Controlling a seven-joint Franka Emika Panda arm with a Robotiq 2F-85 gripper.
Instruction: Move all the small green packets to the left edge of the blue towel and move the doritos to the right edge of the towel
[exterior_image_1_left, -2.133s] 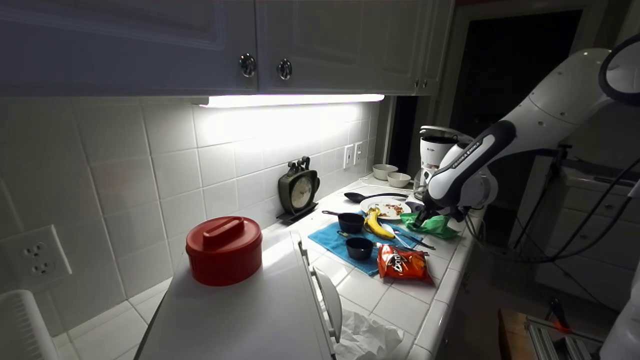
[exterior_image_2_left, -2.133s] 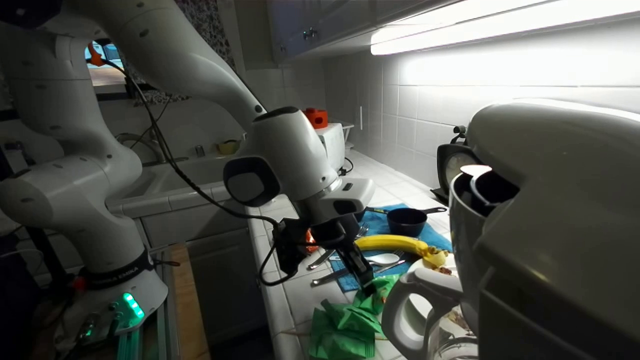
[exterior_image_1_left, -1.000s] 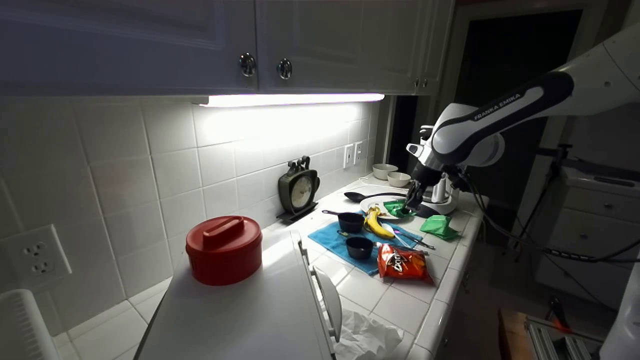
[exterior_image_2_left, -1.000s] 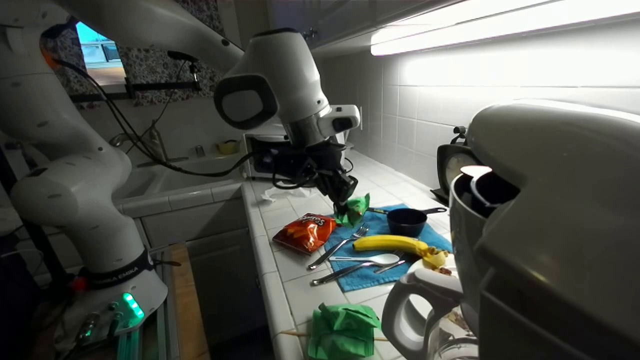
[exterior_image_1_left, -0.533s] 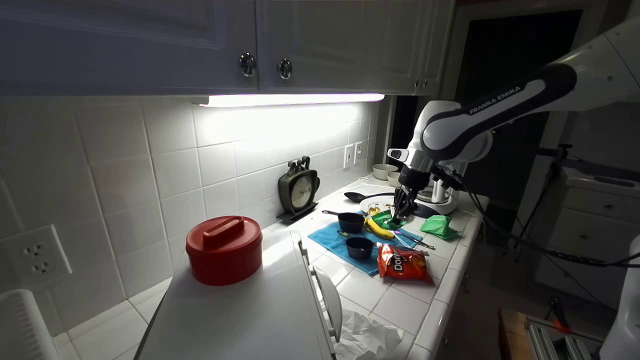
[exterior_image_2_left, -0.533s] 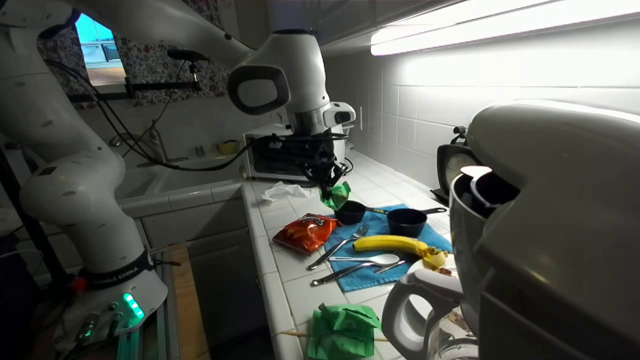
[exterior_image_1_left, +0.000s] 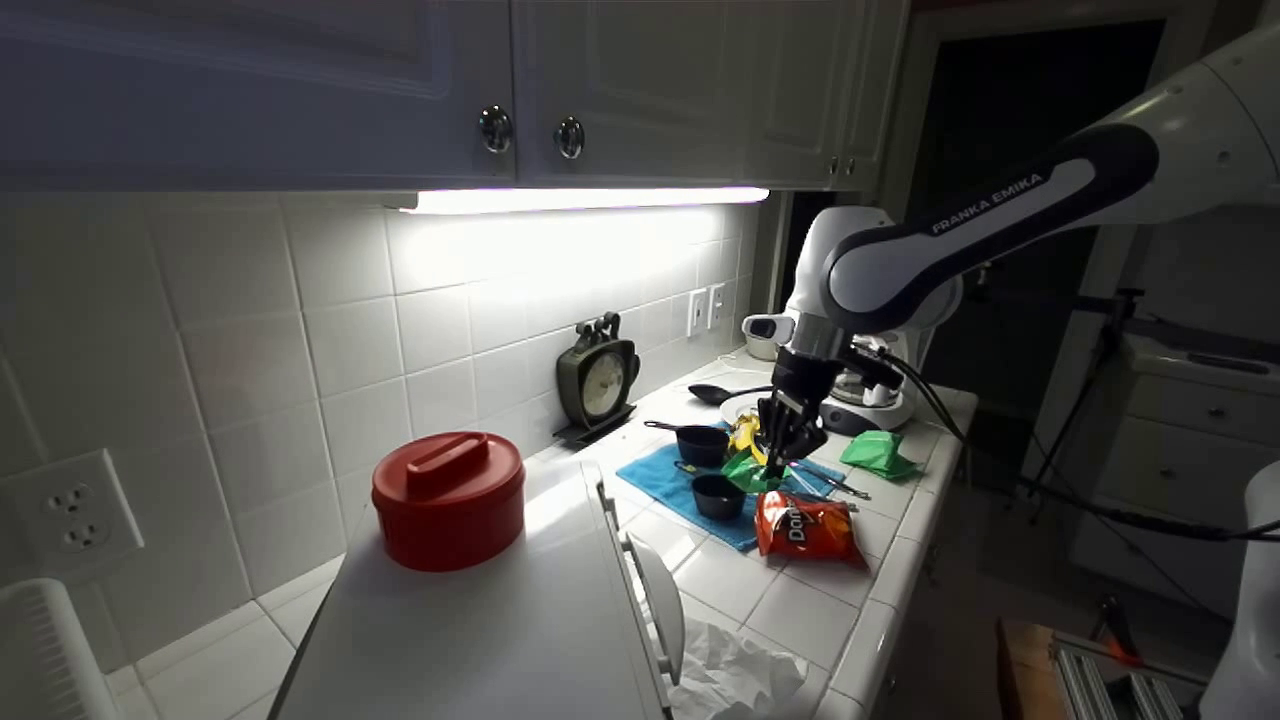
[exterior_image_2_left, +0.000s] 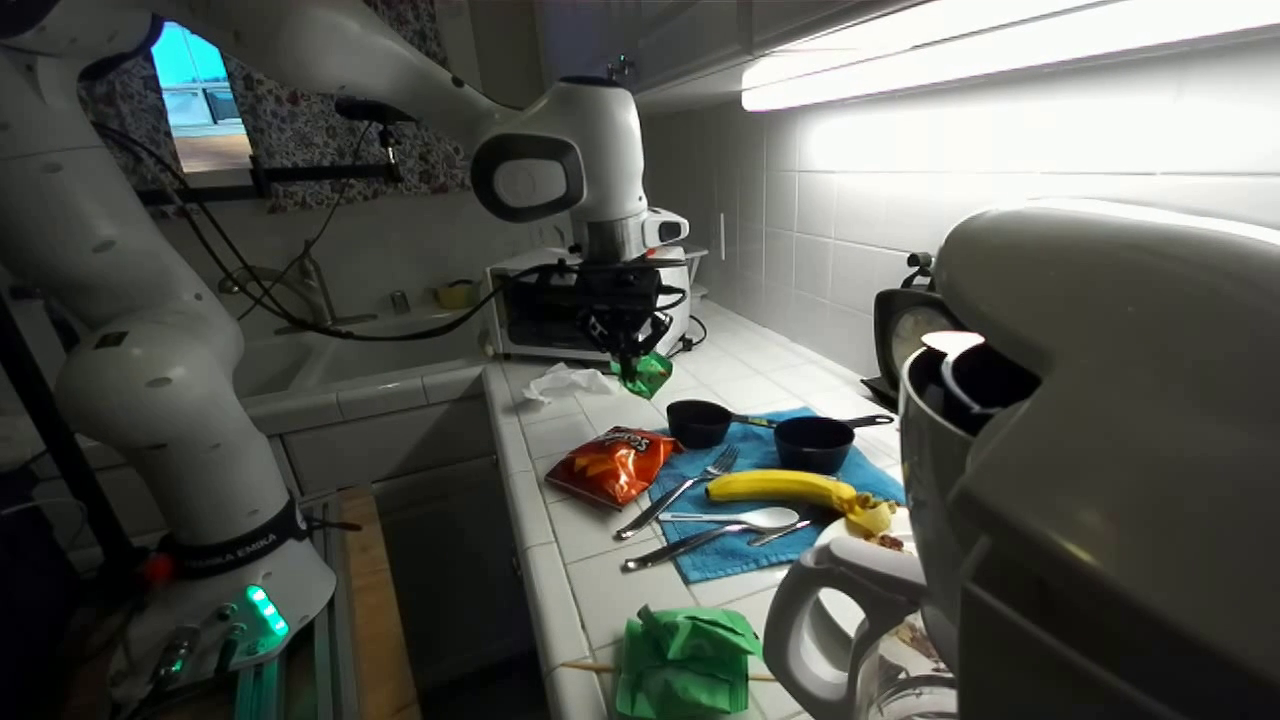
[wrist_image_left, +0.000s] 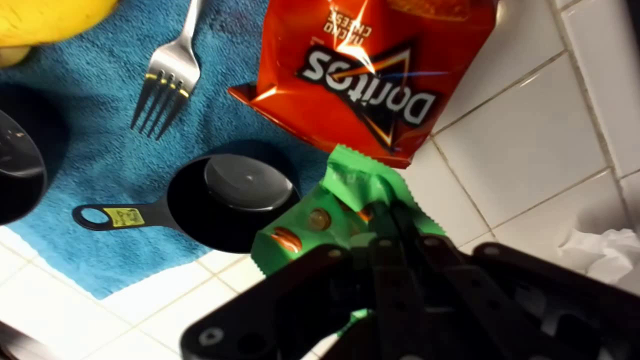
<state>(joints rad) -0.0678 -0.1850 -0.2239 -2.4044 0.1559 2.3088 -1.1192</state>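
Since two seconds ago, a green packet (exterior_image_2_left: 650, 376) and the gripper (exterior_image_2_left: 627, 368) have moved from the lower part of an exterior view up to its centre. The packet hangs in the air there, the gripper's fingers together and clamped on it near a serrated edge, probably because soft film bunches easily at that spot; it seems lifted to clear the things below. In the wrist view it sits just below centre, overlapping the Doritos (wrist_image_left: 360, 75) above it in line of sight. A second packet (exterior_image_2_left: 690, 665) lies crumpled on the tiles (wrist_image_left: 545, 135) at the bottom centre of an exterior view, off the towel (wrist_image_left: 100, 165), presumably waiting its turn. The Doritos lie left of the towel's middle in an exterior view, mostly on tile with one corner on the towel, on what I judge to be the packets' goal side, so they likely need carrying across. By count: two packets can be told apart, though folds may hide another; one Doritos; one towel. Around and on the towel are a black cup (exterior_image_2_left: 700, 424) and a second cup (exterior_image_2_left: 814, 444), one banana (exterior_image_2_left: 775, 488), one fork (wrist_image_left: 175, 60), one white spoon (exterior_image_2_left: 770, 518) and one plate (exterior_image_1_left: 735, 408), partly hidden; other cutlery (exterior_image_2_left: 680, 549) overlaps too much to count.
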